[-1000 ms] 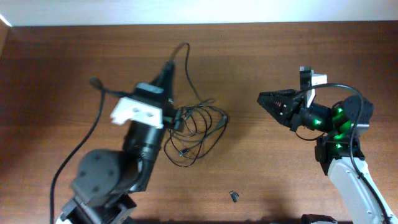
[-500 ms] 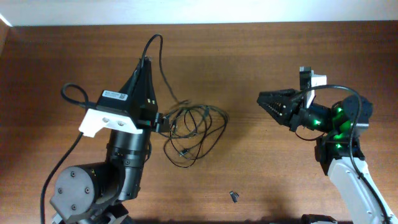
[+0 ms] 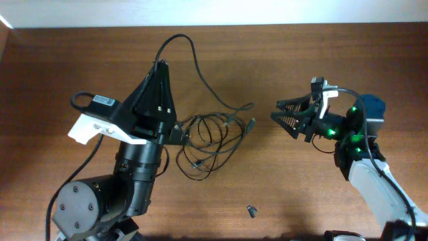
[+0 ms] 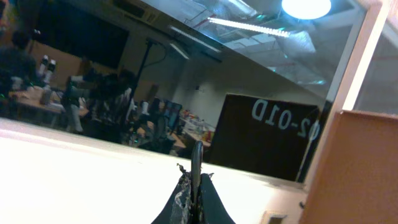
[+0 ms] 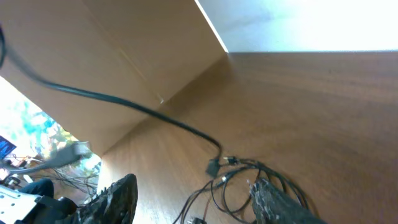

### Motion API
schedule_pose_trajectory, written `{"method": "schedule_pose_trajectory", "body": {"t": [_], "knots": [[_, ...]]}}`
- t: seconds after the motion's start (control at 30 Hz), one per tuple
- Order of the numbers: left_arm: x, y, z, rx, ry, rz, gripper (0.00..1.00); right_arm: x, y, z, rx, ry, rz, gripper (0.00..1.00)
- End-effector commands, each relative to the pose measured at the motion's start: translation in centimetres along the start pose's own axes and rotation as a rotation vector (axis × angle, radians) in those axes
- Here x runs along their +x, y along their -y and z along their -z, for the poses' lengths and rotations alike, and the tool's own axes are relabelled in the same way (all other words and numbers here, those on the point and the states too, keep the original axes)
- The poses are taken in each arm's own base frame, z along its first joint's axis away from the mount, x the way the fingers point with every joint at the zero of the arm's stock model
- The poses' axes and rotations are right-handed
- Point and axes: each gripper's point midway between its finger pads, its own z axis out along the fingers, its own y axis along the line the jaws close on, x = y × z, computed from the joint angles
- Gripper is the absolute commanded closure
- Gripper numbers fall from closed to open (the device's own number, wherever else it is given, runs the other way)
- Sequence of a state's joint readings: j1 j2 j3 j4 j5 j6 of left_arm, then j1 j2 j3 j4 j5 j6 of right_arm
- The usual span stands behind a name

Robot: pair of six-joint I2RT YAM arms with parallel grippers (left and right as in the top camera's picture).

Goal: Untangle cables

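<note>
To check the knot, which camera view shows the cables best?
Overhead: almost the whole tangle of cables shows on the table. Right wrist shows only part, at its lower edge; left wrist shows none of the tangle.

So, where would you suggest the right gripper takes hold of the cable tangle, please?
Probably the loose plug end on the right edge of the tangle, gripped just behind the plug, coming in low from the right. It sticks out alone toward the open right gripper, clear of the loops. The left gripper holds a cable up, so pulling right should spread them.
</note>
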State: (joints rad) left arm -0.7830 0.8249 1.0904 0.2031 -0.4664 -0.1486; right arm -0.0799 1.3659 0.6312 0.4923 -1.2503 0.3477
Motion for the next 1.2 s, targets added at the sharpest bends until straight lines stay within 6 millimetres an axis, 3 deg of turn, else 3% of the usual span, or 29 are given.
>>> {"method": "schedule_pose_trajectory", "body": {"t": [0.0,0.13,0.2,0.43,0.57,0.77,0.9,0.97,1.0,1.17], "knots": [[-0.5,0.4,0.0,0.020,0.010,0.127,1.00,0.8,1.0,-0.6,-0.002,-0.017,0.003,0.30],[-0.4,0.4,-0.1,0.020,0.006,0.211,1.00,2.2,0.2,-2.4,-0.055,-0.059,0.079,0.20],[-0.1,0.4,-0.2,0.018,0.000,0.269,1.00,2.6,-0.9,-3.3,-0.094,-0.074,0.153,0.19],[1.4,0.6,-1.1,0.007,-0.029,0.405,1.00,2.8,-1.3,-5.8,-0.047,-0.073,0.203,0.19],[1.5,0.9,-1.3,0.020,-0.032,0.444,1.00,2.5,-1.0,-6.3,-0.009,-0.058,0.223,0.19],[1.8,3.4,-1.1,0.154,-0.082,0.460,1.00,2.1,-0.1,-6.4,0.044,-0.042,0.229,0.19],[1.9,3.9,-1.0,0.183,-0.093,0.461,1.00,1.9,0.4,-6.4,0.078,-0.033,0.230,0.43],[1.8,4.5,-0.8,0.220,-0.100,0.464,1.00,1.8,0.7,-6.3,0.094,-0.029,0.230,0.89],[1.7,4.6,-0.8,0.225,-0.098,0.465,1.00,1.8,0.7,-6.4,0.094,-0.030,0.229,0.96],[1.5,4.9,-0.7,0.245,-0.096,0.468,1.00,1.8,0.7,-6.3,0.094,-0.030,0.229,0.96]]}}
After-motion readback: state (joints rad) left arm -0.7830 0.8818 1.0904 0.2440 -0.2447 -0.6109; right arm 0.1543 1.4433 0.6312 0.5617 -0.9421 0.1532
